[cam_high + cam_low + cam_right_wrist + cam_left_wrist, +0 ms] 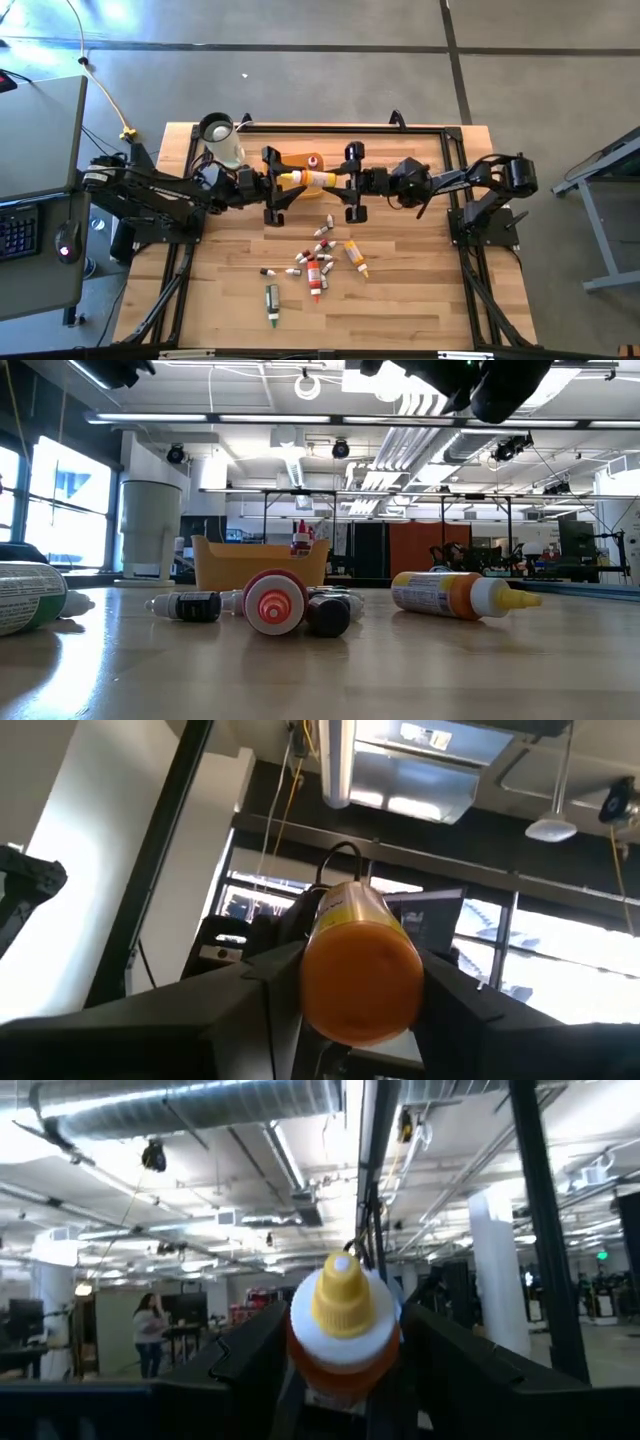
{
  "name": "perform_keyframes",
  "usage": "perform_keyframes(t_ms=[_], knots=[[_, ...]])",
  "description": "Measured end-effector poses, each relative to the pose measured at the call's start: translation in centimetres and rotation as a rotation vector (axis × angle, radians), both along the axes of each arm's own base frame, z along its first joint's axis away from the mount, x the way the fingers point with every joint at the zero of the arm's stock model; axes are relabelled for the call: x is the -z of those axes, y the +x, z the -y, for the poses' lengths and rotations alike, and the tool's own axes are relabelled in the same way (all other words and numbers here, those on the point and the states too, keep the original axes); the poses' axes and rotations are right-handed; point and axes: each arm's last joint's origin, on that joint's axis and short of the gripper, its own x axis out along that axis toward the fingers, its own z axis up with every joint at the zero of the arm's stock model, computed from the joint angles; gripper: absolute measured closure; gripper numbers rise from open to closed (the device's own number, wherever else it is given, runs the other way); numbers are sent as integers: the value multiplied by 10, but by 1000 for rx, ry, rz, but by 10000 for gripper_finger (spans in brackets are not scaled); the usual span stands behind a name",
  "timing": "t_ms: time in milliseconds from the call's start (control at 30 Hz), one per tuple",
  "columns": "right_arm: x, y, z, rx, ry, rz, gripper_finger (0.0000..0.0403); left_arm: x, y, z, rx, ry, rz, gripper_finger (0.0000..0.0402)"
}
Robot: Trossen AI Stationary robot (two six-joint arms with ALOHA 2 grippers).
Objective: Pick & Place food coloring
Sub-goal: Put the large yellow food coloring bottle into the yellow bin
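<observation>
Right claw alone clenches one orange bottle (306, 179), held level above the tray (300, 160), its long axis running claw to claw, cap toward the left one. Other bottles (318, 262) lie on the table (420, 290) nearer the front.

Overhead down, table-level across, both wrist views close on one shared bottle (343, 1325).
</observation>
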Motion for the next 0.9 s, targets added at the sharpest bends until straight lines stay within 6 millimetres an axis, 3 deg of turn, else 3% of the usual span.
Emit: perform_keyframes(t_ms=[300,567,900], knots=[[0,0,-1,9,-5,5,258,-2,-2,0,6,10,31,210],[0,0,-1,3,-13,6,250,-3,-2,1,8,25,34,296],[11,6,1,24,31,-132,233,-1,-1,-1,-35,7,10,296]])
